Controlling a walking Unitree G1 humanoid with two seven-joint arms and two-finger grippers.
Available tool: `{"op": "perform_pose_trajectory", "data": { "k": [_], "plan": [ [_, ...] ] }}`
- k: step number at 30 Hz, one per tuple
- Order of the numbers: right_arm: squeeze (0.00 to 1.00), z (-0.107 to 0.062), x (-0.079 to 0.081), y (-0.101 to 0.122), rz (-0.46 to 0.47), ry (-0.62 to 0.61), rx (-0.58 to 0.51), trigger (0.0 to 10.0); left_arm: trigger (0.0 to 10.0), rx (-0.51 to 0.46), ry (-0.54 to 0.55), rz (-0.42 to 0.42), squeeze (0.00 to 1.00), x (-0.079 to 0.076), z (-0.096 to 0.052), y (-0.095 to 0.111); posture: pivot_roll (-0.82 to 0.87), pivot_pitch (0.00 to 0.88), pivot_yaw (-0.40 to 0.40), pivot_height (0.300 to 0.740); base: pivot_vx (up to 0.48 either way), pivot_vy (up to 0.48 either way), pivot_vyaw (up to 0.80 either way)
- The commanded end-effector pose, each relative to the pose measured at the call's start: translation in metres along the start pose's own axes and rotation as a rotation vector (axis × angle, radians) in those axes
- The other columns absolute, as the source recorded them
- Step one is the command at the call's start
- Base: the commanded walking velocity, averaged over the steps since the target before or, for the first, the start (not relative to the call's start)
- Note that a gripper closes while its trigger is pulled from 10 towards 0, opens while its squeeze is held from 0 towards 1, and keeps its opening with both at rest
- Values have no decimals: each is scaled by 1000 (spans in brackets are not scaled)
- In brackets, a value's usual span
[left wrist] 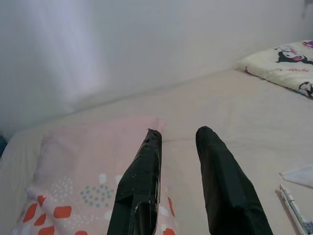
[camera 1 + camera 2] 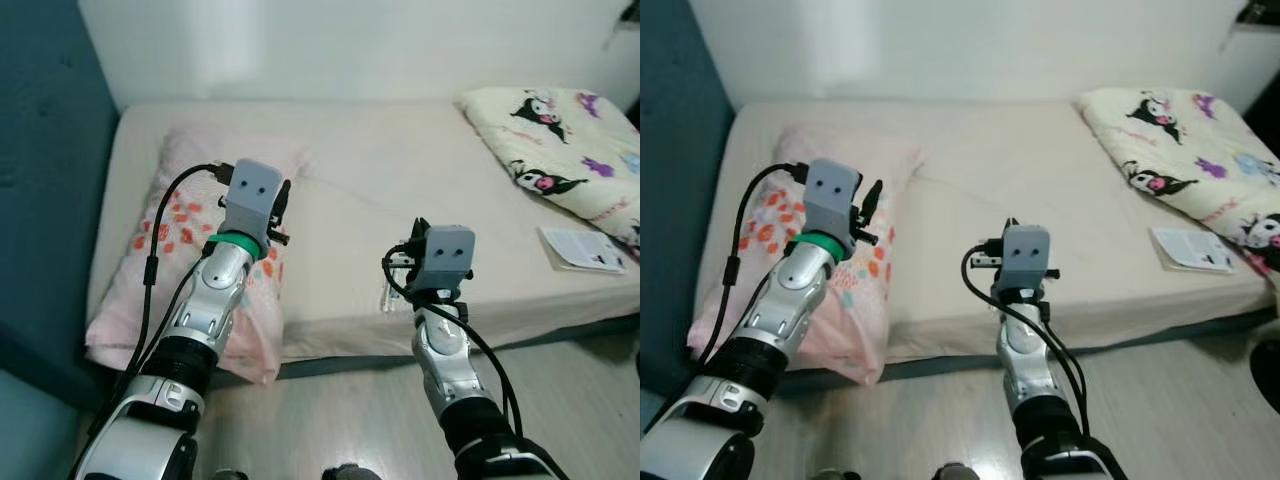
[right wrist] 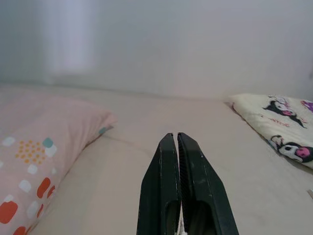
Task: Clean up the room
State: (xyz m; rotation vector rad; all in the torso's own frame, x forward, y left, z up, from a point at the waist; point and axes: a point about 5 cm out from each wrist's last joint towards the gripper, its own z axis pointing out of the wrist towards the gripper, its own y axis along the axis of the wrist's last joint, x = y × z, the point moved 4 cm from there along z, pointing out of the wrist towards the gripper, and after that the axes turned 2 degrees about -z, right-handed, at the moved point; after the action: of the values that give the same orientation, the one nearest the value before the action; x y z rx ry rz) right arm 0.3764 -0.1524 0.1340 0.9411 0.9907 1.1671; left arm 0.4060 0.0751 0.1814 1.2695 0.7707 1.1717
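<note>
Head view: pink pillow (image 2: 170, 270) with orange and teal spots, nine o'clock on bed (image 2: 400, 200).
Left gripper (image 1: 178, 134): fingers spread, above pillow.
Right gripper (image 3: 175, 137): fingers pressed together.

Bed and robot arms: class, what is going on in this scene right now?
A humanoid robot stands at the side of a bed, both arms raised over it. The left gripper is open above a pink pillow that overhangs the mattress edge. The right gripper is shut and empty near the bed's front edge. Neither holds anything. A cartoon-print blanket and a booklet lie on the bed's right side.
</note>
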Motion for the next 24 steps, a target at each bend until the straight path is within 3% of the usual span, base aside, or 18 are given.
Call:
{"op": "perform_pose_trajectory", "data": {
  "k": [1,24],
  "plan": [
    [0,-2,-5,-6,-19,-9,21,10000,10000,2,-30,7,0,-9,-1,-2,-135,22,31,736,0,-480,0],
    [0,-4,0,-5,-10,12,15,10000,10000,19,-22,4,0,-9,0,-5,-139,30,36,736,0,0,0]
  ]
}}
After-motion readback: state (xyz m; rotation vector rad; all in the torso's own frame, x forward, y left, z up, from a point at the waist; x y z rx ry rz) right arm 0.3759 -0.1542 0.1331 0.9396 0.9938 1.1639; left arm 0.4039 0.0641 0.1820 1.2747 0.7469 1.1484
